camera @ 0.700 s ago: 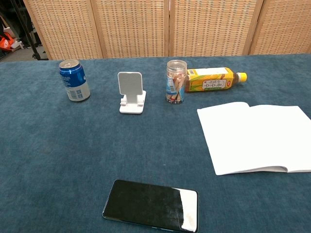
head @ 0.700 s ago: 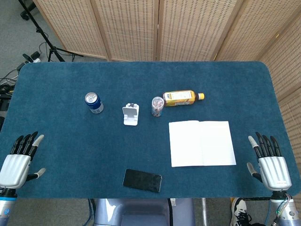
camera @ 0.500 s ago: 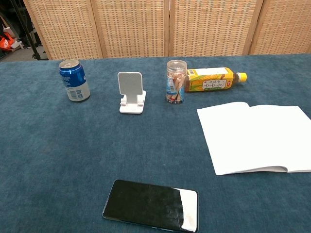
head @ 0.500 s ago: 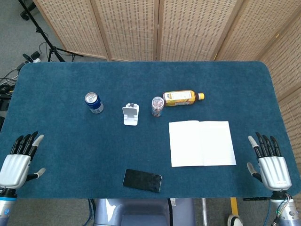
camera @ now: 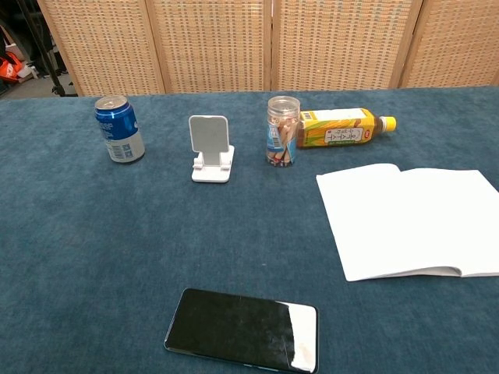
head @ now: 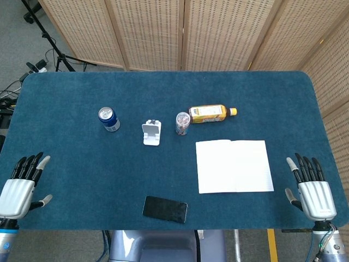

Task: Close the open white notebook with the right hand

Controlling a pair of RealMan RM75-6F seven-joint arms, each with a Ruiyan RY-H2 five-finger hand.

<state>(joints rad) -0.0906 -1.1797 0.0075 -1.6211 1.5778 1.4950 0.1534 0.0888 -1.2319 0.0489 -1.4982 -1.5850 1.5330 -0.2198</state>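
The white notebook lies open and flat on the blue table, right of centre; the chest view shows the notebook with both pages spread. My right hand hovers at the table's front right corner, fingers apart, holding nothing, a short way right of the notebook. My left hand is at the front left corner, also spread and empty. Neither hand shows in the chest view.
A black phone lies near the front edge. Behind the notebook are a lying yellow bottle, a small clear jar, a white phone stand and a blue can. Wicker screens stand behind the table.
My hands have not moved noticeably; everything else stays where it was.
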